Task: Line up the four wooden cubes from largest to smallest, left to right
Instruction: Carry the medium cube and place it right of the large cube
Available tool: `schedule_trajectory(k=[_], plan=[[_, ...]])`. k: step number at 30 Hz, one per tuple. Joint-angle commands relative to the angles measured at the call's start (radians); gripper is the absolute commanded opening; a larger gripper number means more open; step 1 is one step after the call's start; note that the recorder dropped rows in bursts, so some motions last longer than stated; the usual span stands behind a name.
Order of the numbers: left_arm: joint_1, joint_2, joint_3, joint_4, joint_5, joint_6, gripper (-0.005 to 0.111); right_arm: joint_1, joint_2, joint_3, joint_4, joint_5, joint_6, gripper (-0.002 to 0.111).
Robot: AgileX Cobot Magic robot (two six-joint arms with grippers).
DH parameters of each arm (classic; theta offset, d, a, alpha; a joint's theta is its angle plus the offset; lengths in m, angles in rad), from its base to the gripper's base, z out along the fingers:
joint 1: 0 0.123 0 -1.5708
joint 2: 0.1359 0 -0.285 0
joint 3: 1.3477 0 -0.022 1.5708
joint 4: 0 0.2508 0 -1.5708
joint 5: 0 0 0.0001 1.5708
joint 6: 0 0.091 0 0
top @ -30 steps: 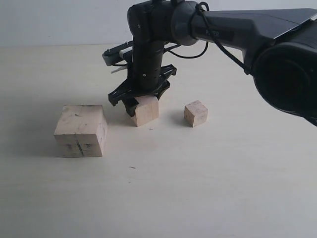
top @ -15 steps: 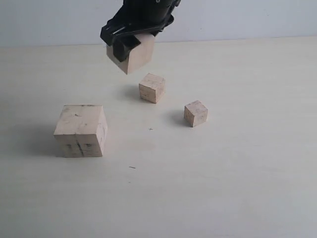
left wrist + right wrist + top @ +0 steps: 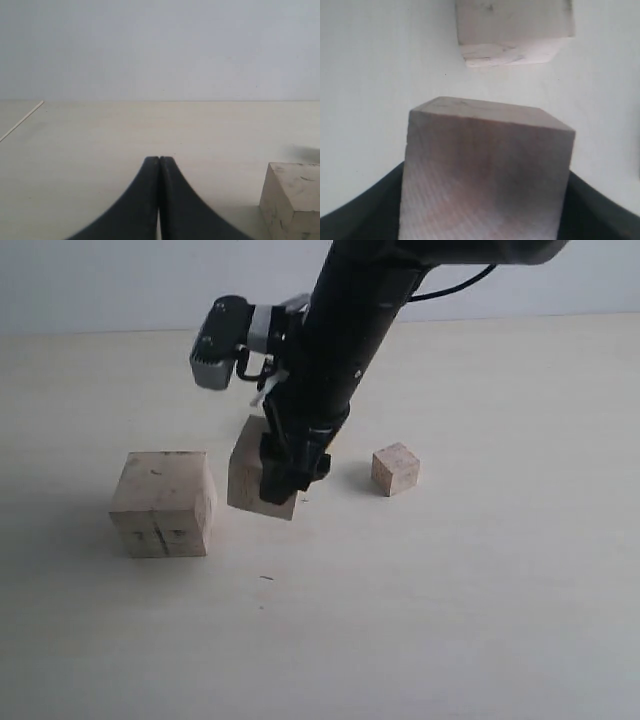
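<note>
The largest wooden cube, with dark scuff marks, stands on the table at the left. My right gripper is shut on the second-largest cube and holds it slightly tilted, well above the table, to the right of the largest one. In the right wrist view the held cube fills the space between the dark fingers, and the largest cube lies beyond it. The smallest cube sits at the right. A third cube is hidden behind the arm. My left gripper is shut on nothing, with the largest cube beside it.
The pale table runs wide in front of and to the right of the cubes. The right arm reaches in from the upper right, across the middle of the row.
The right gripper lifted the second-largest cube up and back from its spot, then brought it down to the left, still in the air to the right of the largest cube. The arm now covers the cube uncovered half a second ago.
</note>
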Motion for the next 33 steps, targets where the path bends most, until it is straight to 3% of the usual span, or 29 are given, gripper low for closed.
schedule_trajectory(k=[1,9,21,33], plan=[[0.003,-0.006,-0.001,0.003,-0.003,0.000,0.000,0.039,0.060,0.003,0.006,-0.042,-0.142,0.000],[0.003,-0.006,-0.001,0.003,-0.003,0.000,0.000,0.057,0.152,-0.043,-0.062,-0.084,-0.149,0.000],[0.003,-0.006,-0.001,0.003,-0.003,0.000,0.000,0.057,0.306,-0.242,-0.066,0.055,-0.131,0.000],[0.003,-0.006,-0.001,0.003,-0.003,0.000,0.000,0.057,0.323,-0.267,-0.071,0.007,-0.133,0.000]])
